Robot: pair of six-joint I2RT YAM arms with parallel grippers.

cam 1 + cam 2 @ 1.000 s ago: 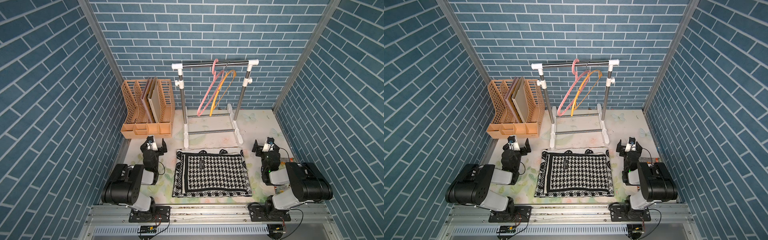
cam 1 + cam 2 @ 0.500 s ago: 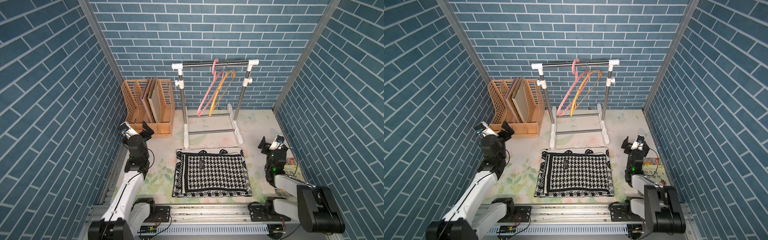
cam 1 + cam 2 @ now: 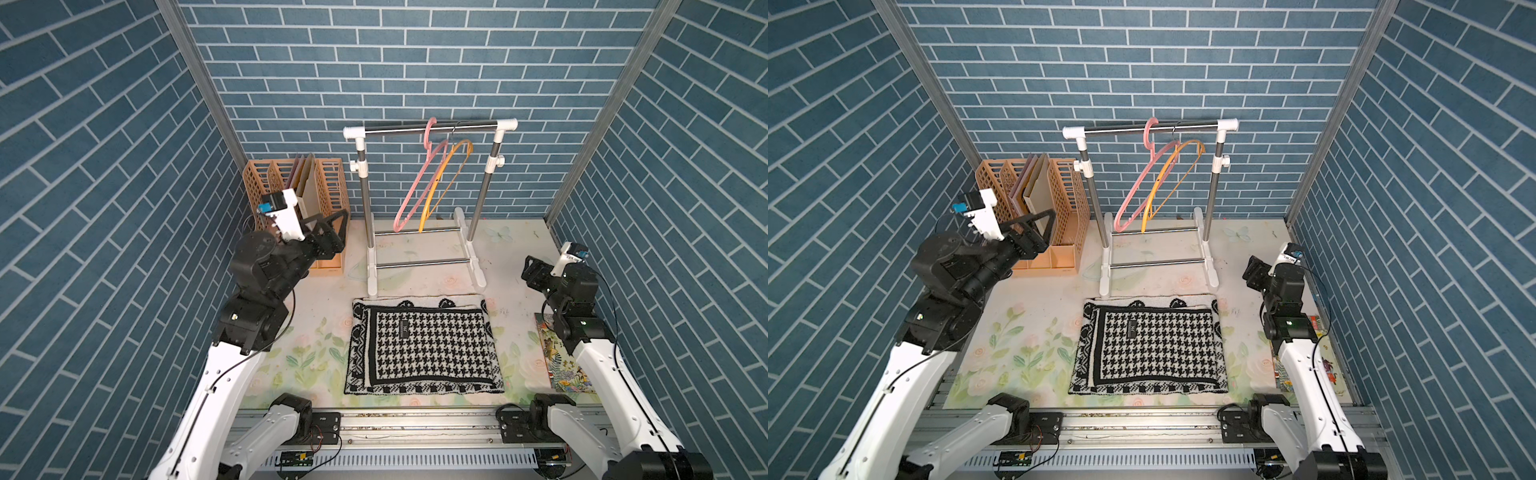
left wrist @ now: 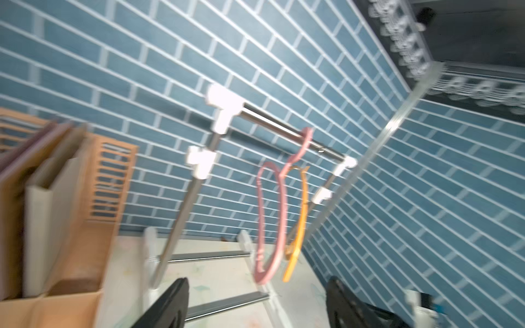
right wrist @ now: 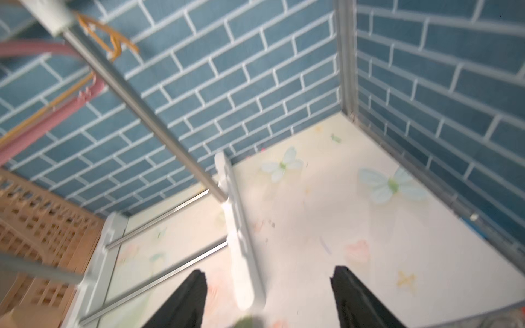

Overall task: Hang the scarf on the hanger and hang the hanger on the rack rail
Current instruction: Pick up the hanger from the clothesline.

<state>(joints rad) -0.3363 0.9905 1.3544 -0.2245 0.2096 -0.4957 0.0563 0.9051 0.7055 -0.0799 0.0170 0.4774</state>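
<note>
On the worktop (image 3: 316, 332), just in front of the rack (image 3: 365, 208), the black-and-white scarf (image 3: 424, 347) is lying flat and folded, and its far edge is almost touching the white feet of the rack. Nothing is gripping it; both top views are showing the scarf (image 3: 1150, 347) well apart from both arms.

Two hangers are hanging on the top rail of the rack, close together near its middle: a pink hanger (image 3: 419, 187) and an orange hanger (image 3: 463, 142). Both are bare.

Left of the rack, the left gripper (image 3: 330, 226) is hovering high in front of the file holder (image 3: 332, 183) and pointing toward the rack. Its wrist view is showing the left gripper (image 4: 257, 281) with the jaws wide apart and nothing between them. Right of the rack, lower and nearer to the worktop, the right gripper (image 3: 534, 272) is also facing the rack; in its wrist view the right gripper (image 5: 270, 271) is standing with its jaws spread wide too and is holding nothing.

I am judging that the task is only beginning. No hanger is taken down, the scarf is not lifted, nothing is draped. Everything is remaining to do: taking hold of the scarf, passing it over a hanger, and leaving that hanger on the rail. Which hanger is meant, I cannot tell.
</note>
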